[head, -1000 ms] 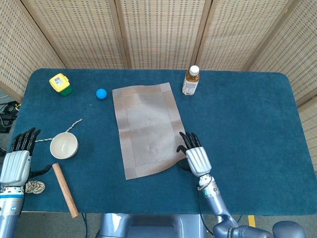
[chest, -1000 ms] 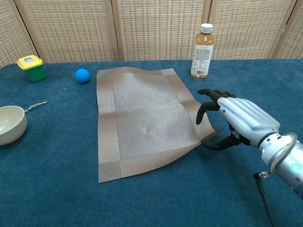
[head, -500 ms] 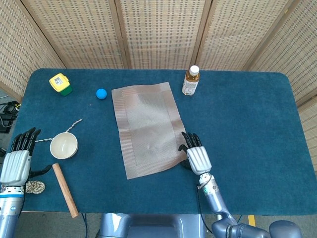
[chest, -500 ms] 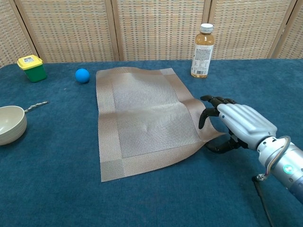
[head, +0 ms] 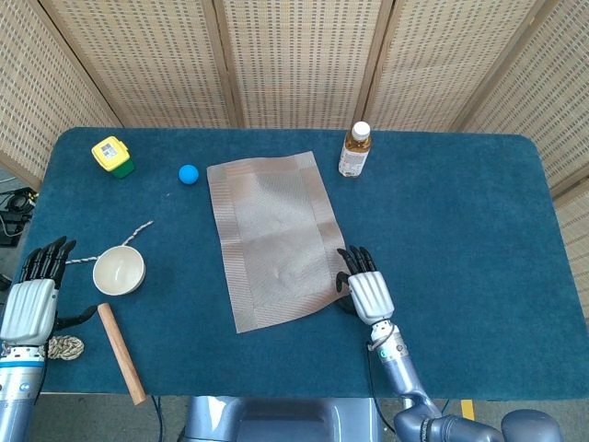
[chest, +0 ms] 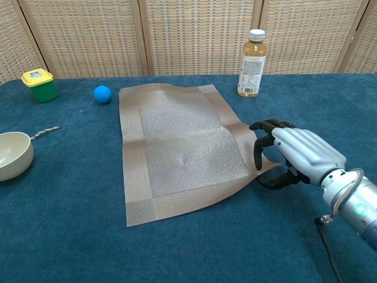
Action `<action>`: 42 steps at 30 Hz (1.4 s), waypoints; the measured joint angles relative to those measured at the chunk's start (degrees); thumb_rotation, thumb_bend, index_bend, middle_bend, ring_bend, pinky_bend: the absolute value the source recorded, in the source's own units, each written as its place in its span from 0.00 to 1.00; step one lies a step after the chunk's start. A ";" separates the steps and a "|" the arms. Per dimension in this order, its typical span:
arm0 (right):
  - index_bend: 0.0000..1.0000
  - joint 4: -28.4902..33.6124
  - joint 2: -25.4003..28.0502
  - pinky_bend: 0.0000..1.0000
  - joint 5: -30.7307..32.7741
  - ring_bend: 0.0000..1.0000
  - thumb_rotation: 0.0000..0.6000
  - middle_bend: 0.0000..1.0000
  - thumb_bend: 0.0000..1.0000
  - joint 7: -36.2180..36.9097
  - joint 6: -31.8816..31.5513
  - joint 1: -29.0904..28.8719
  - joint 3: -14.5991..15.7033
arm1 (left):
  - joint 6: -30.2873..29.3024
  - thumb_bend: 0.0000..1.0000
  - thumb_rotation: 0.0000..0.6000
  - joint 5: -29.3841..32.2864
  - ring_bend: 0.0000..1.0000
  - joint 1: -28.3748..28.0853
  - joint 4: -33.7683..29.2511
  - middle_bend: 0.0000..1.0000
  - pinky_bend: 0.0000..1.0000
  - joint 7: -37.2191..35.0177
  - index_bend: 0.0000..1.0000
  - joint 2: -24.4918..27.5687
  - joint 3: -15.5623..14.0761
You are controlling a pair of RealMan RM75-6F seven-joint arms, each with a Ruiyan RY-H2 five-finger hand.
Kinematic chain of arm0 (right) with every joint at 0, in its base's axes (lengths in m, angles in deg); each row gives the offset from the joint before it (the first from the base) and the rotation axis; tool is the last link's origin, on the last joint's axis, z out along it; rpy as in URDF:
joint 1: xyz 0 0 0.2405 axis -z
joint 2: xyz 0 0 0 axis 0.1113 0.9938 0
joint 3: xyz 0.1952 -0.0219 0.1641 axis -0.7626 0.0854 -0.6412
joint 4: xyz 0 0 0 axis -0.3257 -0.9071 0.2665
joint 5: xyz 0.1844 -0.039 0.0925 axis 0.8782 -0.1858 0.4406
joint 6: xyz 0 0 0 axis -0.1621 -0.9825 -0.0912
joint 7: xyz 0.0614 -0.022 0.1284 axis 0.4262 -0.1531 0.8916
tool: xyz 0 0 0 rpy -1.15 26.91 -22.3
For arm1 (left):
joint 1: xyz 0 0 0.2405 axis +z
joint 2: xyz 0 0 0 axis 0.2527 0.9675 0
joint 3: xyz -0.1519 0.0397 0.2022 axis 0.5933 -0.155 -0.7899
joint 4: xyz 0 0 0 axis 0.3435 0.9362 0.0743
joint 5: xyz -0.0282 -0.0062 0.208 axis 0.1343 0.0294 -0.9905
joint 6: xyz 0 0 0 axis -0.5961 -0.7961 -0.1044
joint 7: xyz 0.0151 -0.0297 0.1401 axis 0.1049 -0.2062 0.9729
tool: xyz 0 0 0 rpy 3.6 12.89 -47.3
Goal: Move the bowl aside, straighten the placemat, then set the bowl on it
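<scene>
A tan woven placemat (head: 274, 244) (chest: 182, 147) lies slightly askew in the middle of the blue table (head: 460, 212). My right hand (head: 366, 293) (chest: 303, 154) pinches its near right corner, fingers curled over the edge and thumb beneath, and that corner is lifted a little. A cream bowl (head: 119, 270) (chest: 13, 154) stands off the mat at the left. Near the front left table edge my left hand (head: 32, 299) is open, fingers spread, a short way left of the bowl; the chest view does not show it.
A drink bottle (head: 354, 150) (chest: 252, 56) stands to the right of the mat's far right corner. A blue ball (head: 189, 174) and a yellow-green box (head: 112, 156) sit at the back left. A wooden stick (head: 121, 353), a rope coil (head: 63, 347) and a twisted cord (head: 138, 230) lie near the bowl.
My right hand has stayed almost in place at the mat's corner, and the mat lies almost as it was. The left hand and bowl have not moved.
</scene>
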 measured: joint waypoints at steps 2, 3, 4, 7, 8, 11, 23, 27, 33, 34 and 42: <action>0.63 0.21 0.12 0.11 0.03 0.00 1.00 0.19 0.52 0.14 -0.05 0.12 0.05 | 0.05 0.13 1.00 0.00 0.00 0.00 0.00 0.00 0.00 -0.01 0.02 -0.01 -0.01; 0.63 0.31 0.18 0.11 -0.04 0.00 1.00 0.19 0.53 0.15 -0.14 0.16 0.11 | 0.06 0.13 1.00 -0.04 0.00 0.00 0.00 0.00 0.00 -0.01 0.02 -0.01 -0.01; 0.63 0.37 0.22 0.11 -0.11 0.00 1.00 0.19 0.54 0.14 -0.21 0.19 0.15 | 0.09 0.13 1.00 -0.08 0.00 -0.02 0.00 0.00 0.00 0.00 0.02 -0.02 -0.02; 0.63 0.65 0.32 0.11 -0.21 0.00 1.00 0.19 0.56 0.19 -0.33 0.26 0.24 | 0.11 0.13 1.00 -0.13 0.00 0.01 -0.02 0.00 0.00 0.07 0.02 -0.04 -0.06; 0.63 0.80 0.40 0.11 -0.23 0.00 1.00 0.19 0.56 0.24 -0.39 0.30 0.24 | 0.10 0.13 1.00 -0.12 0.00 0.02 -0.03 0.00 0.00 0.04 0.02 -0.04 -0.05; 0.62 1.25 0.69 0.11 -0.47 0.00 1.00 0.19 0.56 0.30 -0.89 0.45 0.29 | 0.07 0.13 1.00 -0.15 0.00 0.02 -0.04 0.00 0.00 -0.05 0.02 -0.05 0.00; 0.66 3.52 2.09 0.11 -1.27 0.01 1.00 0.20 0.54 0.49 -2.31 1.04 0.43 | -0.01 0.13 1.00 -0.30 0.00 0.11 -0.08 0.00 0.00 0.11 0.02 -0.17 -0.03; 0.67 4.20 2.76 0.11 -1.47 0.01 1.00 0.20 0.54 0.24 -2.82 1.38 0.60 | 0.22 0.13 1.00 -0.21 0.00 0.02 0.02 0.00 0.00 0.26 0.02 -0.26 -0.05; 0.67 6.52 5.39 0.11 -2.47 0.01 1.00 0.20 0.54 0.40 -5.08 3.26 1.99 | 0.08 0.13 1.00 -0.42 0.00 0.06 0.03 0.00 0.00 0.15 0.02 -0.31 -0.02; 0.68 6.80 5.75 0.11 -2.59 0.01 1.00 0.20 0.54 0.50 -5.38 3.60 2.24 | 0.08 0.13 1.00 -0.49 0.00 0.06 0.04 0.00 0.00 0.12 0.02 -0.31 -0.05; 0.68 9.93 10.46 0.11 -4.88 0.01 1.00 0.20 0.52 3.42 -10.50 8.93 6.66 | -0.46 0.13 1.00 -1.70 0.00 0.25 -0.36 0.00 0.00 0.43 0.02 -0.35 -0.48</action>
